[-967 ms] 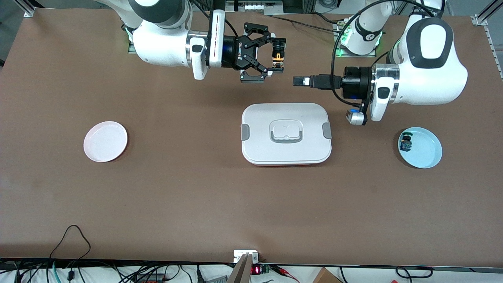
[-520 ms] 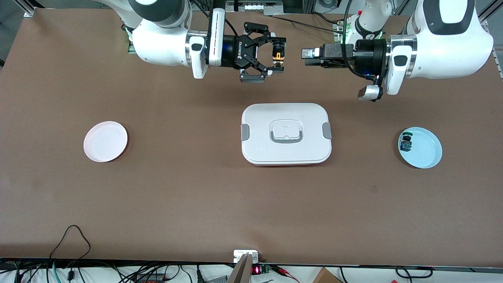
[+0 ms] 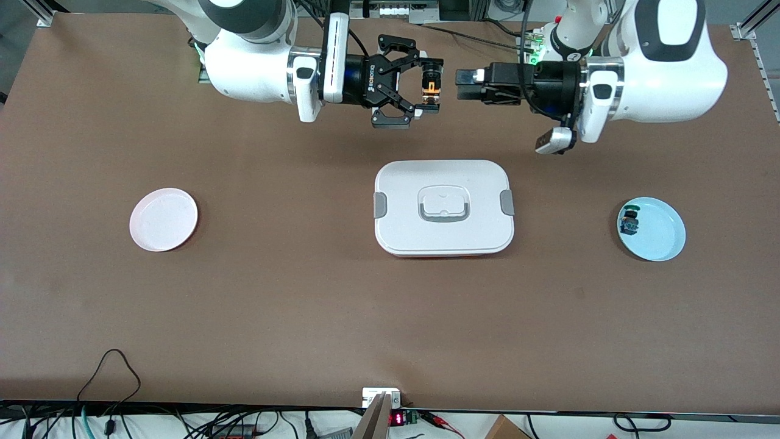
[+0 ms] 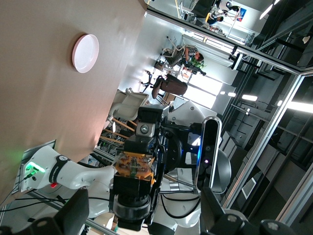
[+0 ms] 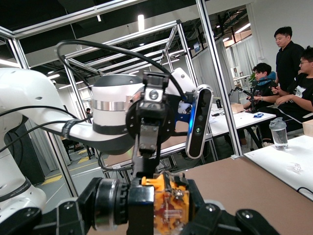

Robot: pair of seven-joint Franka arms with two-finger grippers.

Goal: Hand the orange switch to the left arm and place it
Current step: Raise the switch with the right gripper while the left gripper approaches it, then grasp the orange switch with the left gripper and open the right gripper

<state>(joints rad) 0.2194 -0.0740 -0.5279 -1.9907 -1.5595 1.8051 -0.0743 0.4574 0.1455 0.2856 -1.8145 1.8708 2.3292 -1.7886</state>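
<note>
The orange switch, black-bodied with orange details, hangs in the air with my right gripper shut on it, over bare table between the arm bases and the white box. My left gripper is open and points straight at the switch, its fingertips a short gap away. In the left wrist view the switch shows between the left fingers, round black end first. In the right wrist view the switch fills the jaws, with the left arm's hand facing it.
A pink plate lies toward the right arm's end of the table. A light-blue plate toward the left arm's end holds a small green-capped switch. Cables run along the edge nearest the front camera.
My left gripper rose a little and shifted slightly, staying a short gap from the switch. The right arm has stayed still.
</note>
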